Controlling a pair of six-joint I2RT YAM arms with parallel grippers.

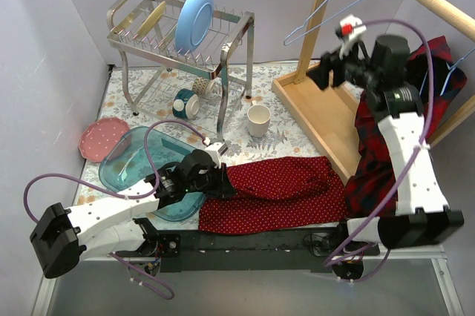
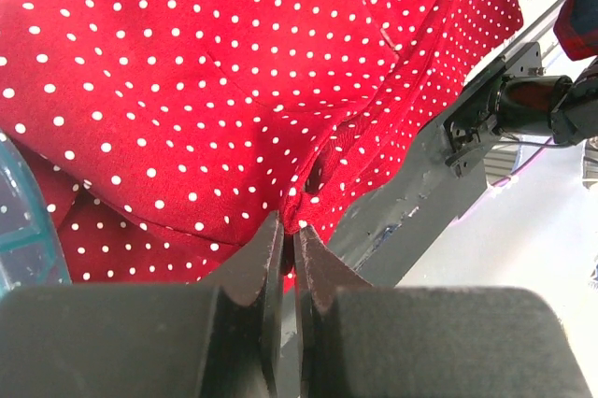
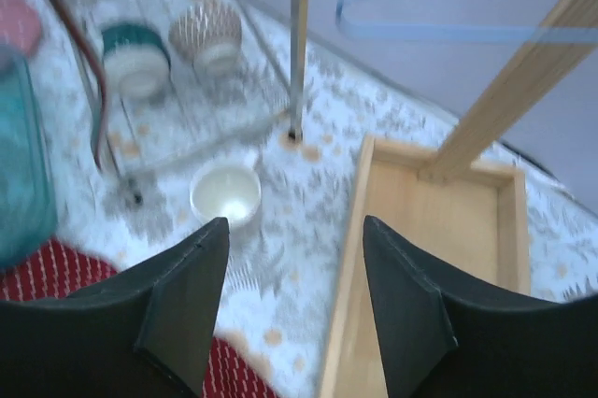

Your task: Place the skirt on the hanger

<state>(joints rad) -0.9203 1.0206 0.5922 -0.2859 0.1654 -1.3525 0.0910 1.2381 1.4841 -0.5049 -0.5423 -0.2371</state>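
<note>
Table (image 1: 289,138): covered by a floral cloth, with everything below on it.
Wooden rack (image 1: 315,108): far right; a tray base, an upright post and a slanted rail above.
Dish rack (image 1: 225,93): far left, metal, 2 tiers, with plates on top and mugs below.
Skirt (image 1: 286,190) (image 2: 234,71): red with white dots, lying spread flat along the near edge, between the teal tub (image 1: 133,160) and the plaid shirt (image 1: 371,153).
Plaid shirt: draped at the right, beside the wooden rack.
Hanger (image 1: 334,4) (image 3: 420,6): blue wire, up high by the post, bare, well apart from the skirt.
Left gripper (image 1: 215,179) (image 2: 285,239): low at the skirt's left end, clenched on a fold of the cloth.
Right gripper (image 1: 326,71) (image 3: 294,258): raised near the post below the hanger, fingers partly open, grasping nothing.
Cup (image 1: 258,119) (image 3: 226,194): white, upright, just beyond the skirt.
</note>
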